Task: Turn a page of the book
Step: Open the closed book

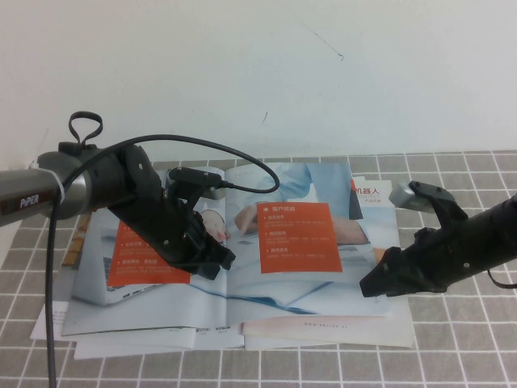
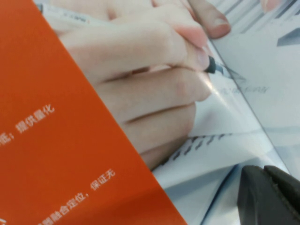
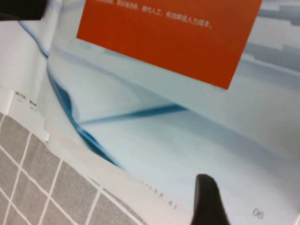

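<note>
High view: the book (image 1: pixel 242 259) lying open mid-frame on the tiled counter (image 1: pixel 452 356), long axis left to right, spine running top to bottom. Left tool (image 1: pixel 216 263) closed, pressing the left-hand leaf. Right tool (image 1: pixel 373 284) at the page (image 1: pixel 307 242) lower right corner; spread unclear.

Left wrist view: closed fingertips (image 2: pixel 269 197) on glossy paper.

Right wrist view: one finger (image 3: pixel 208 199) over the page's edge.

The left arm (image 1: pixel 48 196) bore the brand "PiPER" in white. The page (image 3: pixel 197 140) carried the number "06" near its corner. Small white Chinese lines stood on the orange panel (image 2: pixel 56 154), largely illegible.
</note>
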Controlling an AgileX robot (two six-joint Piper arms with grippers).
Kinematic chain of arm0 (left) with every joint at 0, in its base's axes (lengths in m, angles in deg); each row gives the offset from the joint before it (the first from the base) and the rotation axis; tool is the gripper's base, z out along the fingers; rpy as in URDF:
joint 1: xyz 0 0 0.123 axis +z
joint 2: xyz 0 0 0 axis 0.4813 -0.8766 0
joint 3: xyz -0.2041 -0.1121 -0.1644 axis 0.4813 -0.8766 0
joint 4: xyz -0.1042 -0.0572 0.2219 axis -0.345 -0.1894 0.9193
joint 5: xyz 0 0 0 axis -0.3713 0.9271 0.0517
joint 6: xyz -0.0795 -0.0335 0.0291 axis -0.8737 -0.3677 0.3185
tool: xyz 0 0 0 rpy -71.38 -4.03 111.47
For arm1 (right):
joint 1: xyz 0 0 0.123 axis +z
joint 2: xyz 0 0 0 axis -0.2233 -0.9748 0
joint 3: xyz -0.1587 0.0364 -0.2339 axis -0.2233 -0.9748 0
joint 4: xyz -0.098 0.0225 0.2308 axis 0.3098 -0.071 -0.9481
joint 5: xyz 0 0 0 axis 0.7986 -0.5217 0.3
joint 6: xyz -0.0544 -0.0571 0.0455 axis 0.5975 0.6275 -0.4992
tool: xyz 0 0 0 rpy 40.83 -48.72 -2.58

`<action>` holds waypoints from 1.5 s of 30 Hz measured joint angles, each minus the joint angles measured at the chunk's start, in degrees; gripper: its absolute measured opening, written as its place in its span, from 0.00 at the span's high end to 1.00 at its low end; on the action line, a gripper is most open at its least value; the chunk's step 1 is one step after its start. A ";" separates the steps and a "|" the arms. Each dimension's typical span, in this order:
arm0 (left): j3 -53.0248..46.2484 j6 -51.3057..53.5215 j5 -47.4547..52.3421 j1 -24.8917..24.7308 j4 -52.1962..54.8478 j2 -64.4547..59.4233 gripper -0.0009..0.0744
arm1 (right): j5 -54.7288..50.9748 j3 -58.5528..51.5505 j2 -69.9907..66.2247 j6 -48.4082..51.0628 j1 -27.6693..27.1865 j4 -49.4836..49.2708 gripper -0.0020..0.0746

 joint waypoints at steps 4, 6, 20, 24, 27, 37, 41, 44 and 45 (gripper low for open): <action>0.00 0.12 0.00 0.00 0.00 0.00 0.99 | -0.14 0.00 0.00 0.08 0.00 -0.68 0.44; 0.00 0.12 0.00 0.00 0.00 0.00 0.99 | -0.14 0.00 0.00 0.74 0.00 -1.64 0.44; 0.00 0.01 0.00 0.00 0.00 0.00 0.99 | -0.36 0.00 0.00 5.33 0.00 -7.93 0.44; 0.00 0.01 0.00 0.00 0.00 0.00 0.99 | 1.56 0.00 0.00 3.98 0.00 -4.58 0.44; 0.00 0.01 0.00 0.00 0.00 0.00 0.99 | 2.30 0.00 0.00 2.74 0.00 -2.39 0.44; 0.00 0.01 0.00 0.00 0.00 0.00 0.99 | 1.71 0.00 0.00 1.72 0.00 -1.12 0.44; 0.00 0.01 0.00 0.00 0.00 0.00 0.99 | 1.61 0.00 0.00 1.83 0.00 -2.03 0.44; 0.00 0.01 0.00 0.00 0.00 0.00 0.99 | 1.39 0.00 0.00 2.20 0.00 -3.21 0.44; 0.00 0.01 0.00 0.00 0.00 0.00 0.99 | 1.23 0.00 0.00 2.44 0.00 -3.46 0.44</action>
